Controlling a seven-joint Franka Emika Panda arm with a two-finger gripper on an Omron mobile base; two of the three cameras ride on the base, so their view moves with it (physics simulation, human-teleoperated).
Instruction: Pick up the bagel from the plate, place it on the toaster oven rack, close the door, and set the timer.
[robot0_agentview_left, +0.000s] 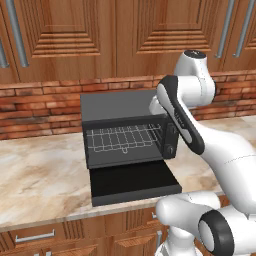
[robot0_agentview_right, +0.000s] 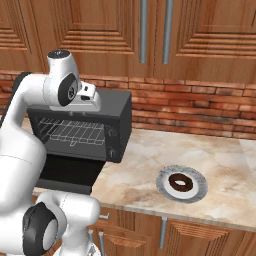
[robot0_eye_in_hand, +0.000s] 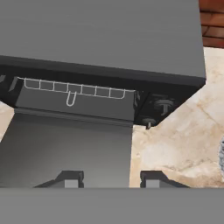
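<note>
No text, label, brand, number or sign can be read anywhere; the toaster oven (robot0_agentview_left: 127, 132) and its two knobs (robot0_eye_in_hand: 162, 105) carry no legible markings.

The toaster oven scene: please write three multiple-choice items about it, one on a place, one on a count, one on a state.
1. Where is the bagel?
A. on the plate
B. on the rack
C. on the open door

2. How many knobs does the hand view show on the oven's front panel?
A. one
B. two
C. four

3. How does the door stand?
A. shut
B. half raised
C. folded down flat

Answers:
1 A, it lies on the plate, right of the oven.
2 B, two round knobs sit one above the other.
3 C, it lies flat below the bare rack.
</note>
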